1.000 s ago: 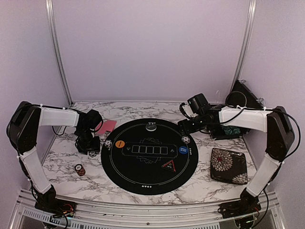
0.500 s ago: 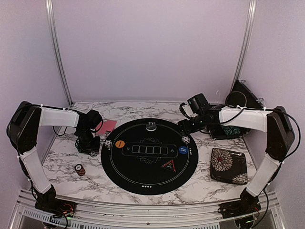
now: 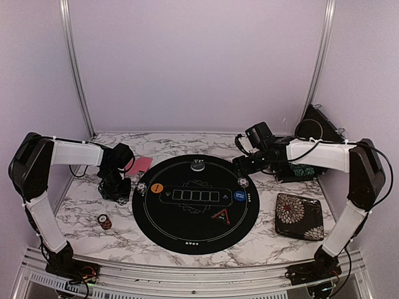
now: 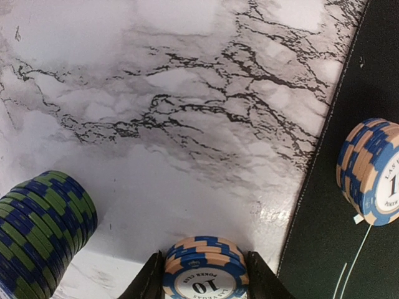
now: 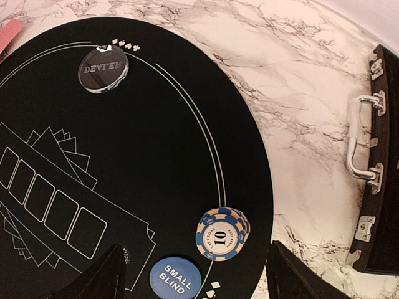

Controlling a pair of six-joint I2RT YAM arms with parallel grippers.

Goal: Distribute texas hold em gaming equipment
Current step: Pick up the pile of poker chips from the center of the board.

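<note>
Left gripper is clamped on a blue-and-peach chip stack, the mat just right of it, presumably for carrying over; right gripper hangs apart, empty.

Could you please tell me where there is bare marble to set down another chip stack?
Free: marble behind the mat; the strip between mat and floral case. Crowded: left of the mat, where the left gripper grips a chip stack beside another.
</note>
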